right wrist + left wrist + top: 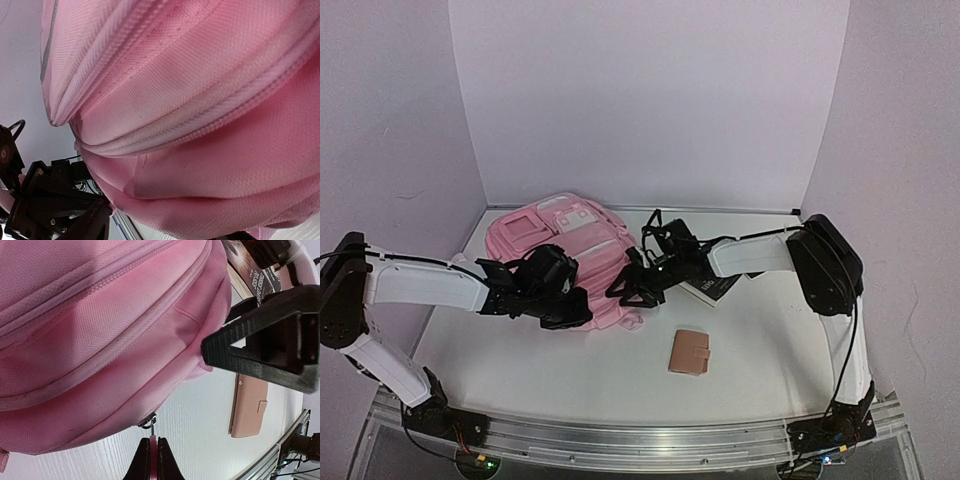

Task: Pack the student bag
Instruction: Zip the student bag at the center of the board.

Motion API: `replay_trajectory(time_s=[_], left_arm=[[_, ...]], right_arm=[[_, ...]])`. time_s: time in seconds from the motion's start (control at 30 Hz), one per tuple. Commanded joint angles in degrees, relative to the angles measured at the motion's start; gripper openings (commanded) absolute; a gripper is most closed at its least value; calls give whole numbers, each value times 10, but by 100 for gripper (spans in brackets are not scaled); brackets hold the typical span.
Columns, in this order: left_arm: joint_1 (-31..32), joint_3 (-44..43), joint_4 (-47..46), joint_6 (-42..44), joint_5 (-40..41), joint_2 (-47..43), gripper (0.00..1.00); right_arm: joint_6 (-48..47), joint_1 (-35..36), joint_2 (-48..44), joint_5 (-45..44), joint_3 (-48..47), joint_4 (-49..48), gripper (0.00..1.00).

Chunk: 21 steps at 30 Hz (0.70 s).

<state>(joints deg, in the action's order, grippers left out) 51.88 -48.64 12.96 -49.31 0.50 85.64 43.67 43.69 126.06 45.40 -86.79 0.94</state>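
The student bag (568, 240), a big pink backpack, lies flat at the table's back left. It fills most of the left wrist view (100, 340) and the right wrist view (200, 100). My left gripper (570, 305) (154, 447) is at its near edge. It is shut on the pink zipper pull (153, 440), which hangs from a metal ring. My right gripper (628, 293) is pressed against the bag's right side with its jaws apart. One of its black fingers (250, 355) touches the fabric. Whether fabric is pinched is hidden.
A tan wallet (689, 352) (248, 407) lies on the white table in front of the bag. A dark book (715, 288) (250, 270) sits under my right forearm. White walls close in the back and sides, and a metal rail (640, 440) runs along the near edge.
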Motion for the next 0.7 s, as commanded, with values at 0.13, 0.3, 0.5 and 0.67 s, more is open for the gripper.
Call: replay_trajectory(time_s=[0.13, 0.3, 0.5, 0.67], left_arm=[[0, -14, 112, -59, 95, -53, 0], [-22, -5, 190, -97, 161, -73, 0], [-46, -5, 264, -137, 224, -80, 0], [-84, 22, 282, -172, 260, -109, 0]], right_arm=[[1, -12, -10, -21, 2, -29, 0], [-7, -20, -38, -4, 17, -21, 0], [-21, -46, -54, 13, 23, 14, 0], [-43, -57, -66, 27, 40, 31, 0]])
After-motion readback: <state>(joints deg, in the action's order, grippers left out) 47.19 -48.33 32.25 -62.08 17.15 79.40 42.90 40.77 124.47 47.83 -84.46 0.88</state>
